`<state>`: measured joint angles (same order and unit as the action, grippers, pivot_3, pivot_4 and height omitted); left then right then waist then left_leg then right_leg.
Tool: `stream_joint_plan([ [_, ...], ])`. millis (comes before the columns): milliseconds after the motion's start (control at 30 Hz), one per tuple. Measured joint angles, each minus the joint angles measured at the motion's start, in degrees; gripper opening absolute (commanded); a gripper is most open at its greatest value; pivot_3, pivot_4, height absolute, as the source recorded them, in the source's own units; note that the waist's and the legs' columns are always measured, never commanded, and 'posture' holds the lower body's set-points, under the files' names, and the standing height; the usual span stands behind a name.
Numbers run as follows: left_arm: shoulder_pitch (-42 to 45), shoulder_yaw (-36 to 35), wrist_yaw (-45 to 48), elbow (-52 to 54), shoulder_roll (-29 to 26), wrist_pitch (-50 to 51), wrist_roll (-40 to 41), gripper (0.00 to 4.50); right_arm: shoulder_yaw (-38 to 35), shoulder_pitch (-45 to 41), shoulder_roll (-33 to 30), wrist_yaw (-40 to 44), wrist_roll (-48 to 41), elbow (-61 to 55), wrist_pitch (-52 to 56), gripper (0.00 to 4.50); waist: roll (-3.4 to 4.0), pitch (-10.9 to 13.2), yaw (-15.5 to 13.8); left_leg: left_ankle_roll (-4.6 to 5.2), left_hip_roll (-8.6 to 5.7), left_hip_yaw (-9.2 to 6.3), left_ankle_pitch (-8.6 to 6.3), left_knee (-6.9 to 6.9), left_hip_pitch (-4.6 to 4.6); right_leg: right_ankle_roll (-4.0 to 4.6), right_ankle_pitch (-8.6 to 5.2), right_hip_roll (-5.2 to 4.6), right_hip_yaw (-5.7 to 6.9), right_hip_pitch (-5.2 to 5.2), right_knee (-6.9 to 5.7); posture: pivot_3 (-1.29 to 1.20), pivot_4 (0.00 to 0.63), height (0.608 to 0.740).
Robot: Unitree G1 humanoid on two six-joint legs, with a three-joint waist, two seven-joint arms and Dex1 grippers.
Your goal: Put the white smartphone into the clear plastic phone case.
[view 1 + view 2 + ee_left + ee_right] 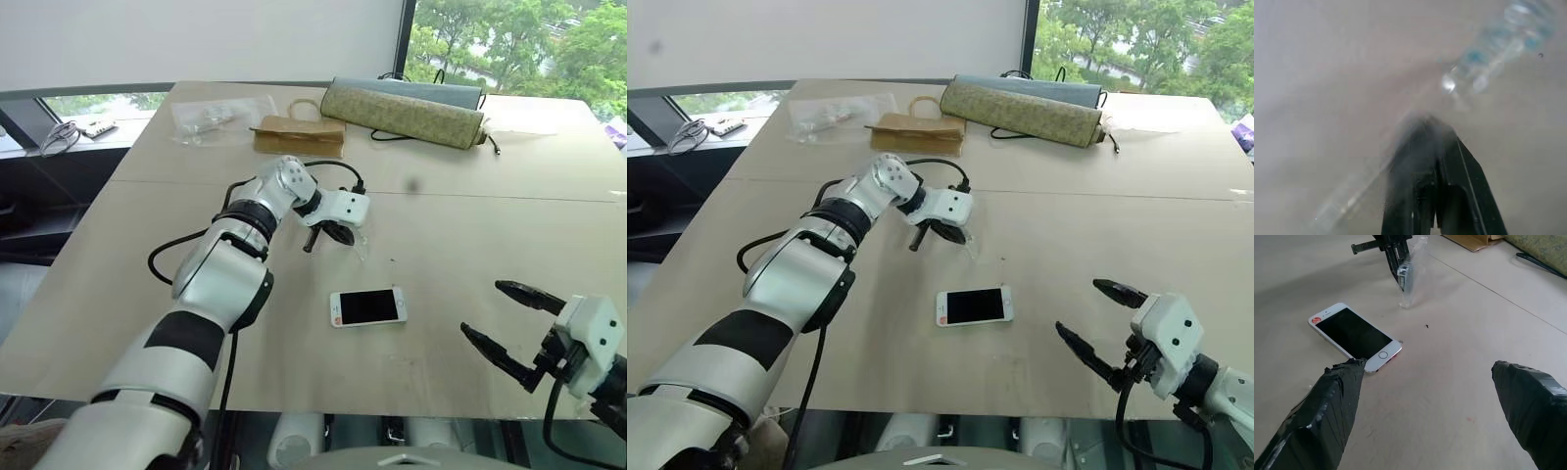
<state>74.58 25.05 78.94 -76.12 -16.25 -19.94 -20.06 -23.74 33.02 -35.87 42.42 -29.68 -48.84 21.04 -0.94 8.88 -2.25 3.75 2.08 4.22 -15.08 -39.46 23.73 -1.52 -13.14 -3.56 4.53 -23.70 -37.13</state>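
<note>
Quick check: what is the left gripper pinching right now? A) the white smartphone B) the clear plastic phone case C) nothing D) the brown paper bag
B: the left gripper is shut on the clear plastic phone case, tilted up on the table; the white smartphone lies apart, untouched.

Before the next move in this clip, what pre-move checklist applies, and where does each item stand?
1. Left gripper shut on the clear plastic phone case: ok.
2. Case lifted off the table: not ok, its lower edge rests there.
3. White smartphone flat, screen up, untouched: ok.
4. Right gripper open, beside the phone: ok.
5. Case's open side facing the phone: cannot tell.
</note>
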Motion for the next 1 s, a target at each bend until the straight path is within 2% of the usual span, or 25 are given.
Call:
stream_joint_plan([
  [267,-0.51,-4.74,4.36,0.27,-1.3,3.32,2.35,0.01,0.36,-0.86,0.16,-0.29,0.06,0.02,-0.15,4.5,-0.02,0.02,0.29,0.0,0.01,0.01,0.0,0.01,0.05,0.05,0.02,0.02,-0.02,-0.08,-0.03,0.0,0.15,0.74],
  [300,-0.71,-4.9,4.36,0.4,-1.61,2.83,2.38,0.52,0.46,-1.52,0.1,-0.28,0.05,0.12,-0.15,4.5,-0.02,0.02,0.27,0.0,0.01,0.01,0.0,0.01,0.06,0.08,0.04,0.02,-0.01,-0.08,-0.03,0.0,0.15,0.74],
  [333,-0.9,-5.22,4.46,0.53,-1.82,2.15,2.5,0.69,0.54,-2.21,0.02,-0.28,0.05,0.24,-0.13,4.5,-0.02,0.03,0.23,0.0,0.01,0.01,0.0,0.02,0.07,0.12,0.07,0.02,-0.01,-0.08,-0.03,0.0,0.15,0.74],
  [367,-1.05,-5.67,4.64,0.68,-1.88,1.68,2.88,1.08,0.6,-2.81,-0.16,-0.27,0.03,0.31,-0.1,4.5,-0.03,0.03,0.21,0.0,0.01,0.01,0.0,0.02,0.07,0.19,0.11,0.01,-0.01,-0.08,-0.03,0.0,0.15,0.74],
  [467,-1.3,-6.56,3.78,1.37,-1.9,-0.31,3.51,2.47,0.83,-4.04,-0.93,-0.2,-0.02,0.41,0.05,4.5,-0.04,0.04,0.0,0.0,0.0,0.0,0.0,0.01,0.09,0.2,0.12,0.0,0.0,-0.08,-0.02,0.0,0.15,0.74],
  [733,-1.32,-6.26,1.14,1.38,-0.95,-3.45,2.99,2.47,0.83,-4.73,-1.4,-0.27,-0.33,0.49,1.16,4.5,-0.04,0.04,0.07,0.0,-0.01,0.01,0.0,0.01,0.08,0.2,0.12,0.01,0.0,-0.08,-0.02,0.0,0.15,0.74],
  [1000,-1.32,-2.99,-2.41,1.27,0.66,-7.01,-1.47,2.47,0.74,-2.19,-0.9,-1.22,-0.53,-0.58,1.29,4.5,-0.05,0.04,0.07,0.0,-0.01,0.03,0.0,0.01,0.08,0.2,0.12,0.01,-0.02,-0.08,-0.02,0.0,0.15,0.74],
])
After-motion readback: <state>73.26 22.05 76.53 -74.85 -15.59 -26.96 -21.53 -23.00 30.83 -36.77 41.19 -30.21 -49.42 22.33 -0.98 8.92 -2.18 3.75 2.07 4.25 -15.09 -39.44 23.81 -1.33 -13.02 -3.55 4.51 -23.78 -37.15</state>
